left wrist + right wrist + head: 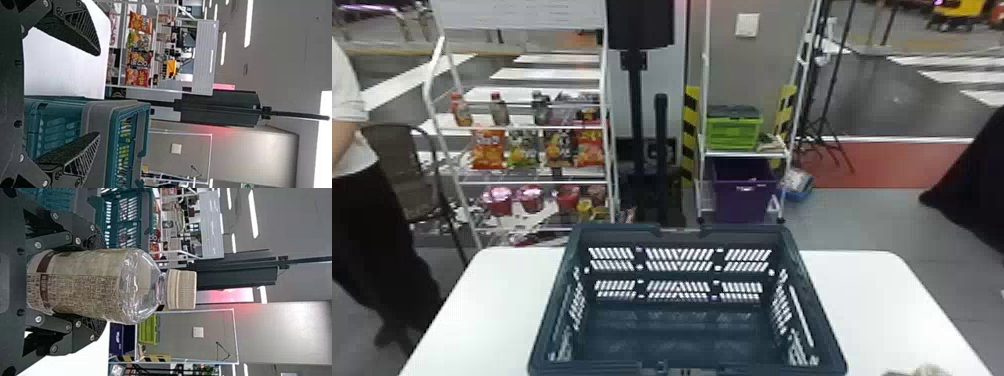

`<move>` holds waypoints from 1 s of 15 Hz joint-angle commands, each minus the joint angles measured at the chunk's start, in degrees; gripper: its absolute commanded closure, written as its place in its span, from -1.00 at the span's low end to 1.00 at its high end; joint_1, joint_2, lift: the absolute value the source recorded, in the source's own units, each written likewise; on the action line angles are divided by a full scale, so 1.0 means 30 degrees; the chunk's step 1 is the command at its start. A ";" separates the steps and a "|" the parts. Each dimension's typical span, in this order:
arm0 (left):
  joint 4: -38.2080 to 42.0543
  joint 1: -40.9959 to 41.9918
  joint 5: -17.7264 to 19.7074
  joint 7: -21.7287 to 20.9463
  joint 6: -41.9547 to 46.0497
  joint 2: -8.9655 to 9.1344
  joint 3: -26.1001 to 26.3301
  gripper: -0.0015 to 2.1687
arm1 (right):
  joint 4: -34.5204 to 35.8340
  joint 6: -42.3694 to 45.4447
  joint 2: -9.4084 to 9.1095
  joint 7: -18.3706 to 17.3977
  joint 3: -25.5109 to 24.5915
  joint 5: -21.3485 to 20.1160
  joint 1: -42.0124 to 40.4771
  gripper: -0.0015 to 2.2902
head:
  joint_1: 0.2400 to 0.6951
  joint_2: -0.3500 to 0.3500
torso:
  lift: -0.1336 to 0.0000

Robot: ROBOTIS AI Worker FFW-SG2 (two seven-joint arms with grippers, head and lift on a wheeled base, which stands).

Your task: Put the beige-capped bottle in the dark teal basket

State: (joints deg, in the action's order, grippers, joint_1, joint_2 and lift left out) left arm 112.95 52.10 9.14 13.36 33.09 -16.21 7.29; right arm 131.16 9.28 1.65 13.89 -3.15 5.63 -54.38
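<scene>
The dark teal basket [682, 320] stands on the white table with nothing inside it. In the right wrist view my right gripper [102, 284] is shut on the labelled part of the clear, beige-capped bottle [86, 282]; the bottle's neck and cap stick out past the fingers. The basket [121, 219] lies beyond it to one side. My left gripper [98, 94] is open with nothing held, one finger in front of the basket [113, 117] and the other before the tabletop. A pale rounded shape peeks in at the head view's bottom right edge; I cannot tell what it is.
The white table [872, 300] extends to both sides of the basket. Behind it stand a snack and drink shelf [532, 175] on the left and a rack holding a green crate [733, 132] and a purple bin [744, 195]. A black stand rises between them.
</scene>
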 commanded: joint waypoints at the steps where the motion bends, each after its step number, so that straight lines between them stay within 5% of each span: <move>1: -0.0121 0.0035 0.0000 0.0000 0.0058 0.0011 0.0000 -0.84 | 0.1572 -0.2555 0.0006 0.0000 -0.0004 -0.0176 0.0724 0.99 | 0.14 0.00 | 1.00; 8: -0.0179 0.0211 0.0000 -0.0029 0.0468 0.0011 -0.0117 -0.84 | 0.4502 -1.5328 0.0563 -0.0322 0.1578 -0.1319 0.6876 0.99 | 0.14 0.00 | 1.00; 15: -0.0267 0.0211 0.0059 -0.0029 0.0468 0.0011 -0.0176 -0.84 | 0.2304 -2.5875 0.0710 -0.0996 0.4068 -0.1670 1.4904 0.99 | 0.14 0.00 | 1.00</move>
State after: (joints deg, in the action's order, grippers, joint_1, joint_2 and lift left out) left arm 112.30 52.77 9.31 13.29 34.49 -16.17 6.78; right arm 139.95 -64.70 3.86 10.98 7.89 0.53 -13.42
